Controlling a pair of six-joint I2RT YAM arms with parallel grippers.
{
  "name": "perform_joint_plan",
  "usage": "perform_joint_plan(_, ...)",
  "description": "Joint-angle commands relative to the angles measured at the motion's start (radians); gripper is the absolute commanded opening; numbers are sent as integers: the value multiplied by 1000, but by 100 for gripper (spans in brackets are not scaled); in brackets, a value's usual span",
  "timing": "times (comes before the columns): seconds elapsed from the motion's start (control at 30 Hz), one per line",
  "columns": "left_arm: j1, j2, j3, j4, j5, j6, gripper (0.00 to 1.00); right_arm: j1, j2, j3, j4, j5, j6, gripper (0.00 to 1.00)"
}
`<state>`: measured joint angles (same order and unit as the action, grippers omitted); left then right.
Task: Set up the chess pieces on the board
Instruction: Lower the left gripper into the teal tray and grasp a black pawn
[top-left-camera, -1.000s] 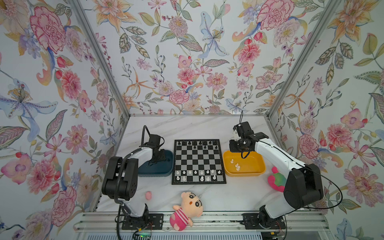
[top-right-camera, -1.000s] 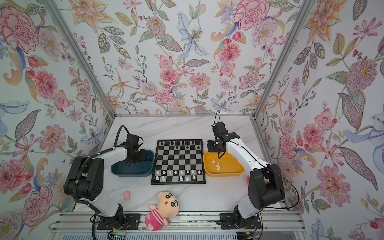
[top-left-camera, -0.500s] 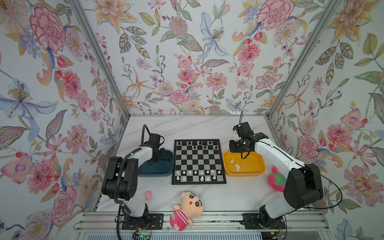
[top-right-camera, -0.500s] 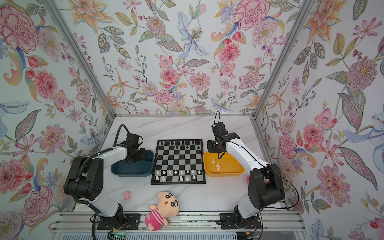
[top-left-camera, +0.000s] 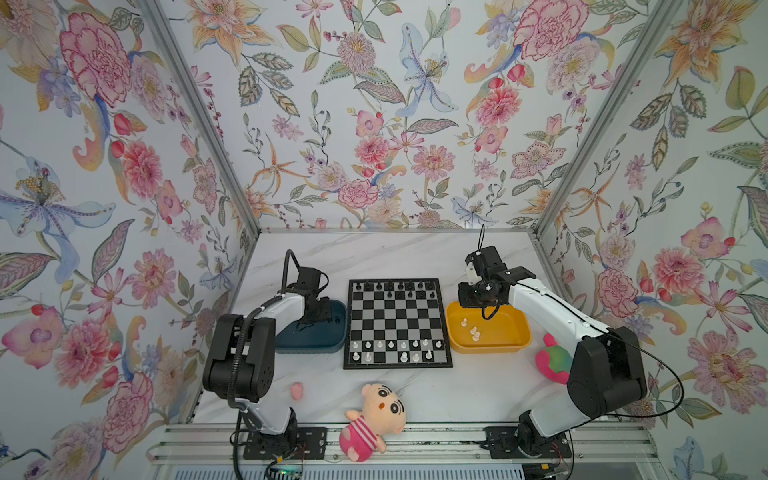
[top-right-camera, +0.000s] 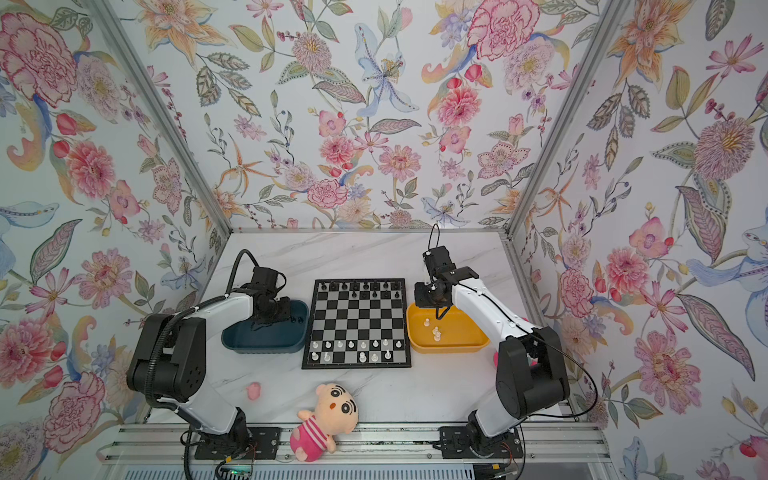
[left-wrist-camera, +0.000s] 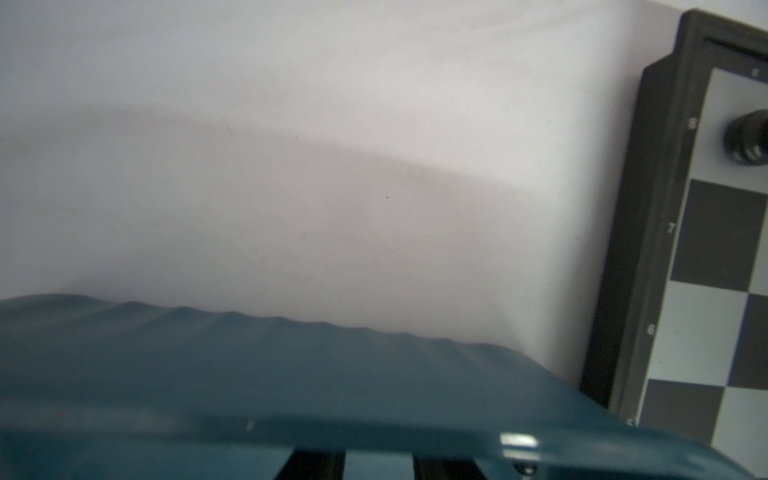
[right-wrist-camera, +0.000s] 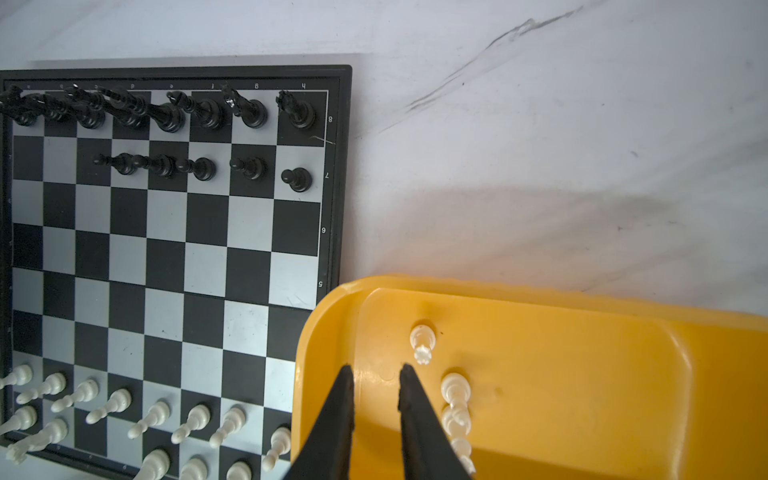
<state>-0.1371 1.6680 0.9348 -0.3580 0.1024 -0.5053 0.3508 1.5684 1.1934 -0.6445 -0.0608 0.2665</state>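
Note:
The board lies mid-table, seen in both top views. Several black chess pieces fill its far rows and several white ones stand on its near rows. A few more white pieces lie in the yellow tray. My right gripper hangs open over that tray's corner nearest the board, with nothing between its fingers. My left gripper is dipped into the blue tray, beside small black pieces. In the left wrist view its two fingers stand apart, their tips hidden behind the tray rim.
A plush doll lies at the table's front edge. A pink and green plush sits by the right arm's base. A small pink thing rests near the left arm. Floral walls close in three sides.

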Motion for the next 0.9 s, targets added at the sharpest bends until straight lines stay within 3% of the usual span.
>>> perform_joint_plan(0.0,5,-22,24,-27,14,7,28,-5,2,-23,13,-6,12,22)
perform_joint_plan(0.87,-2,1,38,-26,29,12,19,-7,7,-41,22,-6,20,22)
